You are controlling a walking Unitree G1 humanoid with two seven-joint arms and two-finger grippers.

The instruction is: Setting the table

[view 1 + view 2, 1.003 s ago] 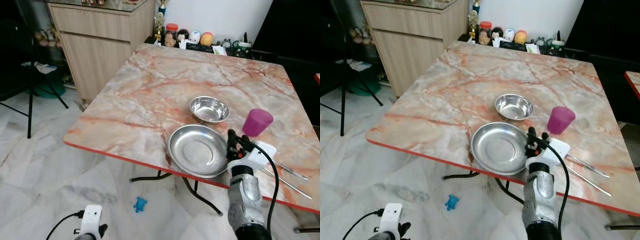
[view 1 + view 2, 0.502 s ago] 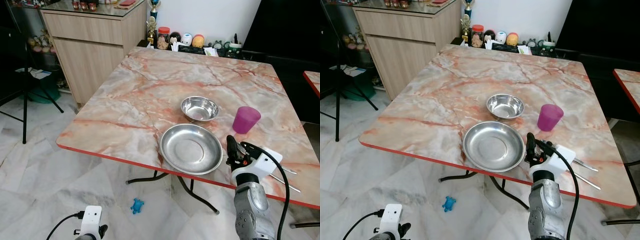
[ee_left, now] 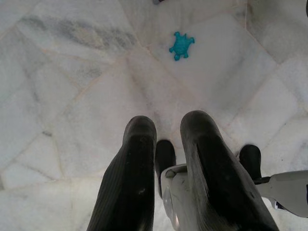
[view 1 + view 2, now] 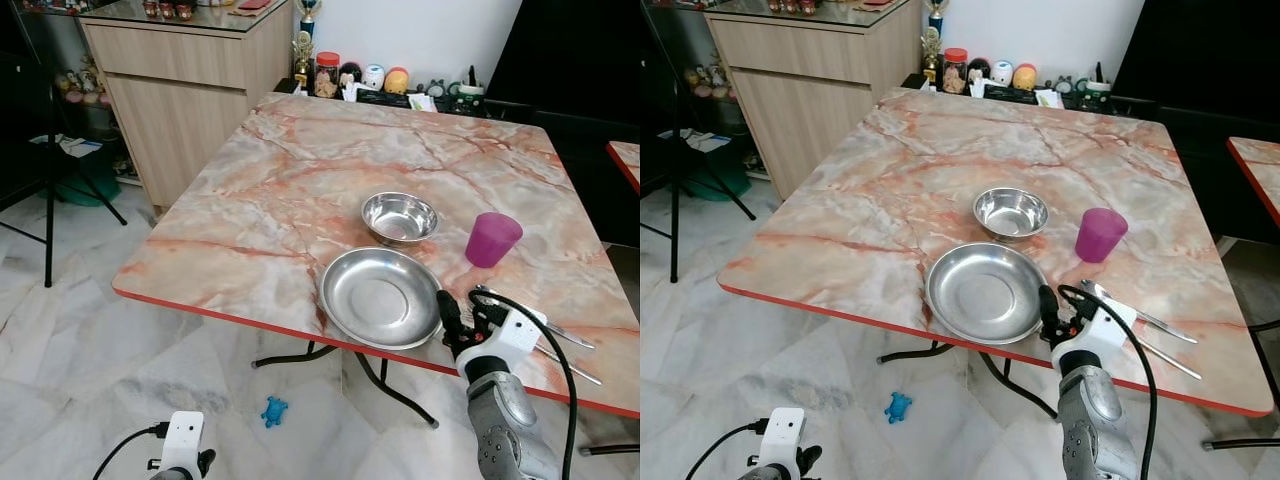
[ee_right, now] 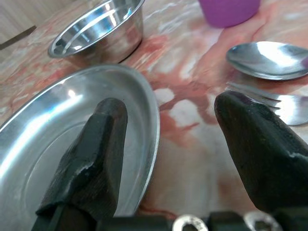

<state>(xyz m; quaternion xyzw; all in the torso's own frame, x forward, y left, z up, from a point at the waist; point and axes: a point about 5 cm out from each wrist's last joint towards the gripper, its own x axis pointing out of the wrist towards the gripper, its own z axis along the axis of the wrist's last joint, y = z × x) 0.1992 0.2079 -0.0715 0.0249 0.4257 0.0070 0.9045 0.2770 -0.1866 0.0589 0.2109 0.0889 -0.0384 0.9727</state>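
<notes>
A large steel plate [image 4: 383, 297] lies near the marble table's [image 4: 300, 190] front edge. A small steel bowl [image 4: 400, 217] sits just behind it and a purple cup [image 4: 493, 239] stands to the right. A spoon [image 5: 267, 53] and a fork [image 5: 288, 103] lie right of the plate. My right gripper [image 4: 452, 318] hovers low at the plate's right rim, open and empty; in the right wrist view one finger is over the plate [image 5: 72, 144], the other near the fork. My left gripper [image 3: 168, 127] hangs idle above the floor, fingers close together.
A wooden cabinet [image 4: 190, 90] stands at the back left. Jars and small figures [image 4: 370, 78] line the table's far edge. A black folding chair is on the left. A small blue toy [image 4: 273, 410] lies on the marble floor under the table.
My right gripper has moved left from over the cutlery to the plate's right rim, uncovering the spoon. The camera shifted early on. The left arm stays still.
</notes>
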